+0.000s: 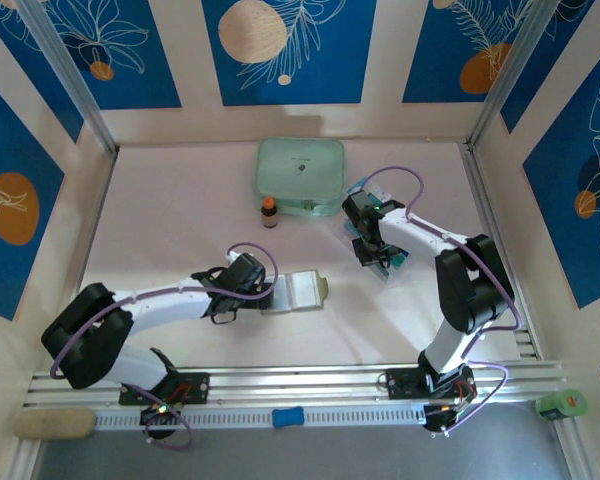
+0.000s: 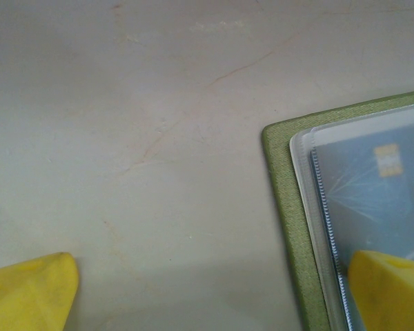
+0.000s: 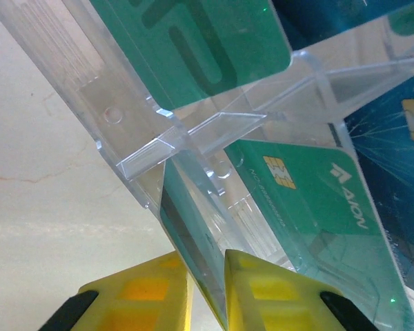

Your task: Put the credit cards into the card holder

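The card holder (image 1: 302, 290) lies open on the table, olive-green edged (image 2: 284, 207), with a blue card showing under its clear pocket (image 2: 372, 186). My left gripper (image 1: 268, 292) (image 2: 214, 276) is open at its left end, one yellow fingertip (image 2: 390, 289) over the pocket and the other on bare table. My right gripper (image 1: 374, 256) (image 3: 208, 289) is closing on a teal credit card (image 3: 193, 234) that stands on edge in a clear plastic tray (image 3: 145, 152) (image 1: 388, 262). More teal cards (image 3: 310, 196) and a blue one (image 3: 400, 145) lie in that tray.
A mint-green zip case (image 1: 300, 178) sits at the back centre, with a small brown bottle (image 1: 269, 212) upright in front of it. Blue patterned walls close in three sides. A green object (image 1: 561, 404) rests by the near rail at right.
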You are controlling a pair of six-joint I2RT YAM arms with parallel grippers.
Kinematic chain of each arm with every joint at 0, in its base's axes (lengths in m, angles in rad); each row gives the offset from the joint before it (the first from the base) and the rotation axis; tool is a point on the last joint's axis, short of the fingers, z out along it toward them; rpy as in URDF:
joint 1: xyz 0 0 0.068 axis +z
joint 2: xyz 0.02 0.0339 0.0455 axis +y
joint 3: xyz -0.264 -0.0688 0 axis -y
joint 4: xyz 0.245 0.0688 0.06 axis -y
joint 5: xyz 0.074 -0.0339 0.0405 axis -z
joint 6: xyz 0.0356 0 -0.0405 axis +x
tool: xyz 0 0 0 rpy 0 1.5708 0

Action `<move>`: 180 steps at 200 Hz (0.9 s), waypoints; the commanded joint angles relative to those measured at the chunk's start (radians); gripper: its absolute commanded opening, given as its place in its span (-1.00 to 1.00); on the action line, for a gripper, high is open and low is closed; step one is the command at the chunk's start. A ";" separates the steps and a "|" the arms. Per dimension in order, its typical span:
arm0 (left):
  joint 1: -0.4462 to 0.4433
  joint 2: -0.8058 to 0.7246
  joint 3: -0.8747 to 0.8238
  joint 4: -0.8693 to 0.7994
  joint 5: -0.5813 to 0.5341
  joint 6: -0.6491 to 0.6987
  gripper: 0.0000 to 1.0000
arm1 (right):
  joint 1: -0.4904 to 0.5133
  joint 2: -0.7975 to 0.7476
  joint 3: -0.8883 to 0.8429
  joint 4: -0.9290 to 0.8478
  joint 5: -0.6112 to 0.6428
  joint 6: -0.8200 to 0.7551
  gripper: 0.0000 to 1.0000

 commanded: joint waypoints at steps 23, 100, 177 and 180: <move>0.006 0.010 0.006 0.003 0.000 0.003 1.00 | 0.006 -0.045 0.043 -0.031 0.006 -0.005 -0.64; 0.005 0.004 0.007 -0.001 0.000 0.004 1.00 | 0.021 -0.048 0.067 -0.052 0.014 -0.026 -0.98; 0.006 -0.022 0.030 -0.034 -0.009 0.014 1.00 | 0.093 -0.124 0.198 -0.125 -0.014 -0.018 -1.00; 0.006 -0.023 0.032 -0.036 -0.008 0.014 1.00 | 0.095 -0.129 0.203 -0.124 -0.025 -0.015 -1.00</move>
